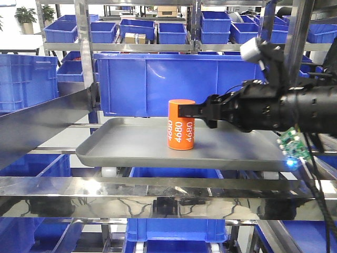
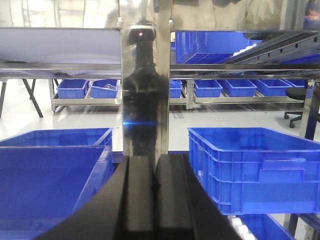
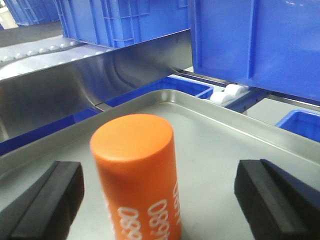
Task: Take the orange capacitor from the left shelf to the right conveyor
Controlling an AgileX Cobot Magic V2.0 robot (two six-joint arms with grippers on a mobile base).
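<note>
The orange capacitor (image 1: 181,125) stands upright on the grey tray (image 1: 131,150) of the steel shelf (image 1: 84,58), with white "4680" on its side. My right gripper (image 1: 185,112) reaches in from the right at the capacitor's upper part. In the right wrist view the capacitor (image 3: 137,170) stands between the two black fingers (image 3: 47,197), which are wide apart and do not touch it. My left gripper (image 2: 154,200) is shut and empty, facing a shiny steel post (image 2: 142,90). A conveyor is partly in view.
A large blue bin (image 1: 179,81) sits right behind the tray. More blue bins (image 1: 137,29) fill the shelves above, at the left (image 1: 26,79) and below (image 1: 176,229). A steel rail (image 1: 158,195) crosses in front of the tray. Blue crates (image 2: 255,167) flank the left gripper.
</note>
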